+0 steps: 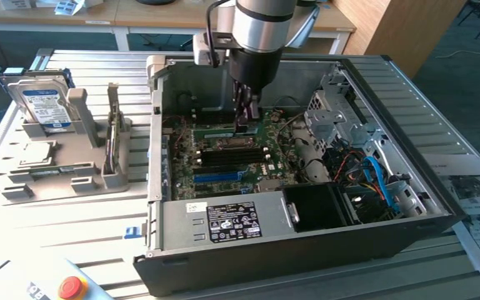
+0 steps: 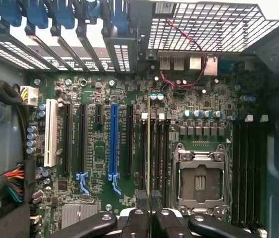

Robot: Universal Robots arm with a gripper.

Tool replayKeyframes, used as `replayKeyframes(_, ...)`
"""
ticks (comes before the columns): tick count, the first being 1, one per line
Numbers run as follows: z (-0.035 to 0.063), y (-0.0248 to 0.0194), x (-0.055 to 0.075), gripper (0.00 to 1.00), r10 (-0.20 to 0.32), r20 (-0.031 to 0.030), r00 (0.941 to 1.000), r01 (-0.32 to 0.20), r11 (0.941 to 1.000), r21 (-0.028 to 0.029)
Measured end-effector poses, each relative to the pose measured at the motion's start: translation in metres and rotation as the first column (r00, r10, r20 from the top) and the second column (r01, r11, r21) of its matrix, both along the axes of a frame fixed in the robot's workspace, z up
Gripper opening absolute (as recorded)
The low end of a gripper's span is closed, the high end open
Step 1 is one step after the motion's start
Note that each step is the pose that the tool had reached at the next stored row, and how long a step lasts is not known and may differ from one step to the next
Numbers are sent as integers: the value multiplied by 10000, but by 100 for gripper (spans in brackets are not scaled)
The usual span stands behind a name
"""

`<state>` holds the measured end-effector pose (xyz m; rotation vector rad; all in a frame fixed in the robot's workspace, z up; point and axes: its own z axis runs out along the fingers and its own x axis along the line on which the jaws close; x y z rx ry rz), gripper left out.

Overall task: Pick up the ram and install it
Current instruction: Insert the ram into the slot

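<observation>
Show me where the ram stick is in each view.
Exterior view: ram inside the case, just above the motherboard, held by the pincer.
Wrist view: ram edge-on, running out from the pincer over black slots.
Shared landmark: the blue slot.

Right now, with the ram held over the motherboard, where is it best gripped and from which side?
By its upper long edge, from above, pinching the two flat faces, as the gripper does. The ram stands on edge in line with the memory slots, so its lower edge must stay free.
</observation>
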<state>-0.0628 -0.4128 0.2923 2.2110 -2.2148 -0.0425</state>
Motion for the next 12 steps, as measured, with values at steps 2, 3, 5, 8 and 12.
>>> replayKeyframes(2, -29, 0, 0, 12, -1, 0, 10000, 1, 10000, 0)
replayKeyframes(3, -42, 0, 0, 12, -1, 0, 10000, 1, 10000, 0)
replayKeyframes(5, -66, 0, -1, 12, -1, 0, 10000, 1, 10000, -1)
replayKeyframes(8, -98, 0, -1, 12, 0, 0, 10000, 0, 10000, 0)
replayKeyframes(12, -143, 0, -2, 12, -1, 0, 10000, 1, 10000, -1)
